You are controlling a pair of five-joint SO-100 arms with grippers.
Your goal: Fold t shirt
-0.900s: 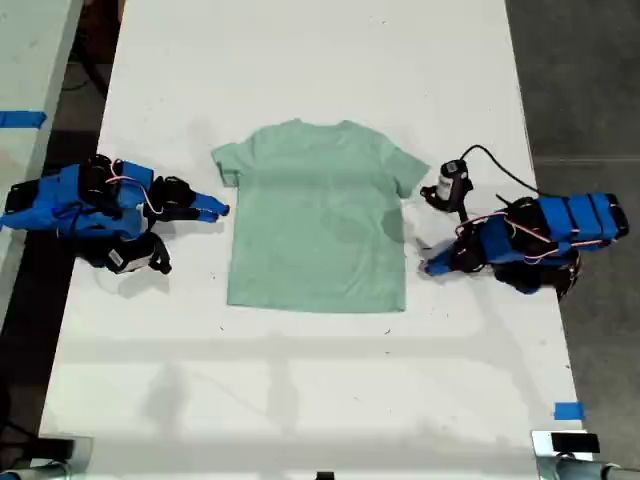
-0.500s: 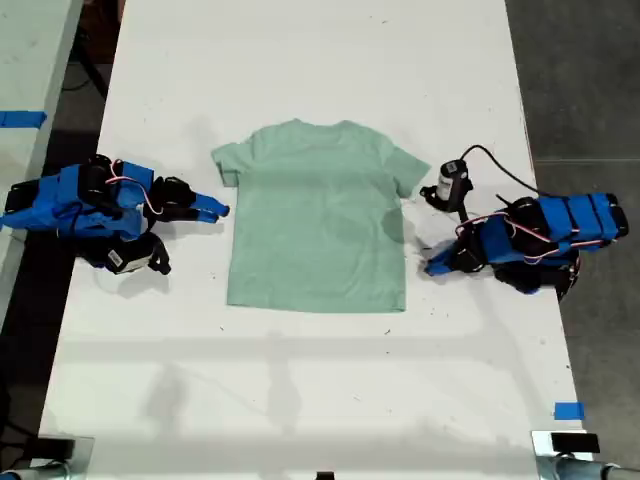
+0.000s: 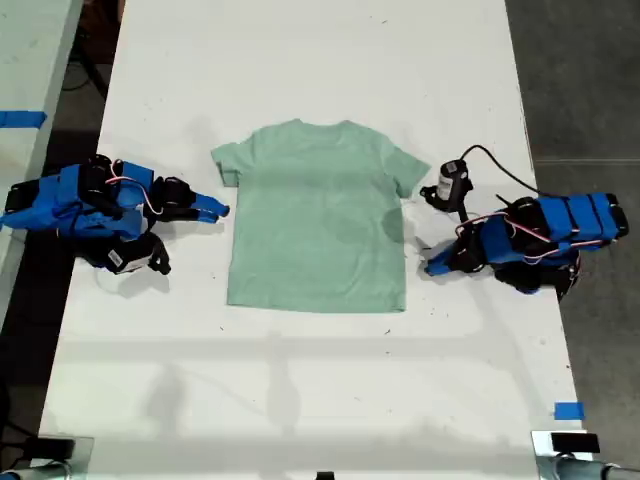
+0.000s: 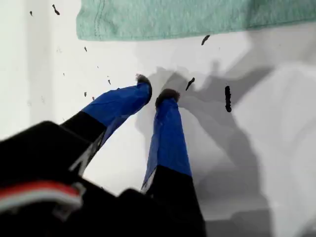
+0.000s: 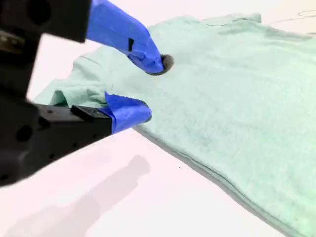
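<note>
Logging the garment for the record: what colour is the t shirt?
The t shirt is plain pale mint green, clearest in the exterior view.

1. My first pincer lay low at the exterior view's right, arm folded, its blue fingertips only a narrow gap apart, gripping nothing.
2. My second pincer stretched from the exterior view's left, jaws partly open.

White table, dark grey floor, blue tape at table edge.
</note>
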